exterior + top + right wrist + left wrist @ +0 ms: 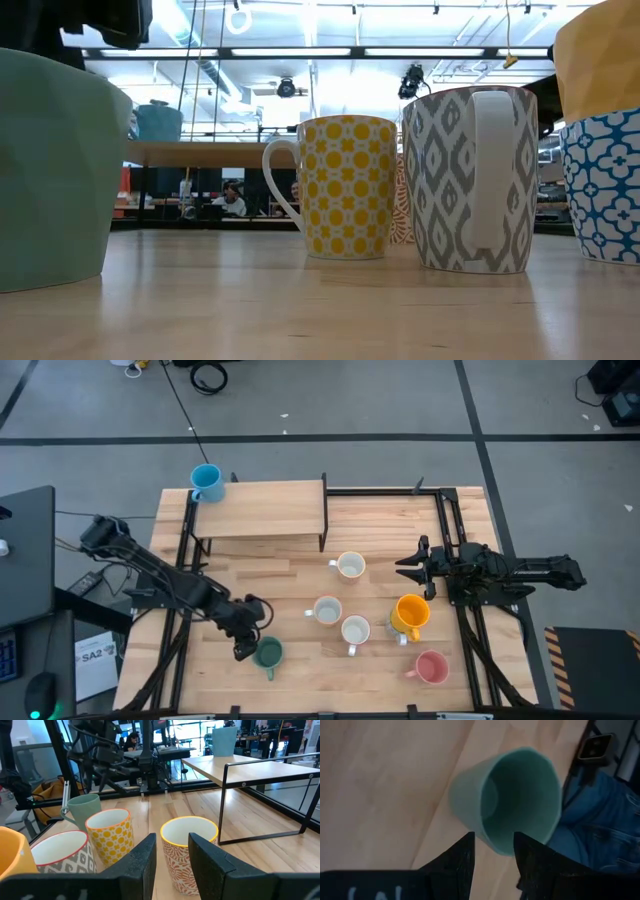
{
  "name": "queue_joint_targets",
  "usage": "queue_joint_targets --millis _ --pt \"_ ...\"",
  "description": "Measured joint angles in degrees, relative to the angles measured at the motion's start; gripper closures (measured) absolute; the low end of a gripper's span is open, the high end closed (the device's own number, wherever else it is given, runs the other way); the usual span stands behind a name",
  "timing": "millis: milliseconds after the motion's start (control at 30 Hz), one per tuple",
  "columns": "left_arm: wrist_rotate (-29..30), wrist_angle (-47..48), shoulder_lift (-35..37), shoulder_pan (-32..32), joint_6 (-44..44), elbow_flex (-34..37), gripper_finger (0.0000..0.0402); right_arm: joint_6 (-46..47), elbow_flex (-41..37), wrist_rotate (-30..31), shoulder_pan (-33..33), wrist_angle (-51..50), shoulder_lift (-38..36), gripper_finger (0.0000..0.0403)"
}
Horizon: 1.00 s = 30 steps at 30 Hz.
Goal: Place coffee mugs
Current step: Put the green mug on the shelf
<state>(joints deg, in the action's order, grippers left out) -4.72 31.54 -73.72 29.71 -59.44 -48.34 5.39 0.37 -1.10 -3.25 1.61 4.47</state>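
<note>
- Eight mugs in the high view: one blue mug on the raised shelf; one green mug, three white mugs, one orange mug stacked on a blue-and-white mug, and one pink mug on the table.
- Left gripper: jaws apart, straddling the green mug's rim.
- Right gripper waits beside the orange mug, jaws apart, empty.

The left arm reaches from the table's left edge diagonally toward the near side, its elbow bent, and the left gripper points down at the table with its two dark fingers parted by a narrow gap. The right arm lies stretched in from the right edge, roughly level. The right gripper faces the table's middle, its fingers likewise a little apart and holding nothing.
</note>
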Motion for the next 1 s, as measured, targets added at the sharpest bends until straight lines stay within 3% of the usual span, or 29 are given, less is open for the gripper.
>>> queue_joint_targets --millis 433,800,1000 --pt "2.4 -1.1 -4.9 -0.2 0.2 0.0 0.026 0.0 0.0 0.0 0.0 0.0 0.0 0.0284" --pt "3.1 -1.3 -5.1 -2.4 7.5 0.0 0.0261 0.0 0.0 0.0 0.0 0.0 0.0 0.0284" --pt "3.1 -0.5 -5.1 -4.2 11.3 0.0 0.0298 0.0 0.0 0.0 0.0 0.0 0.0 0.0284"
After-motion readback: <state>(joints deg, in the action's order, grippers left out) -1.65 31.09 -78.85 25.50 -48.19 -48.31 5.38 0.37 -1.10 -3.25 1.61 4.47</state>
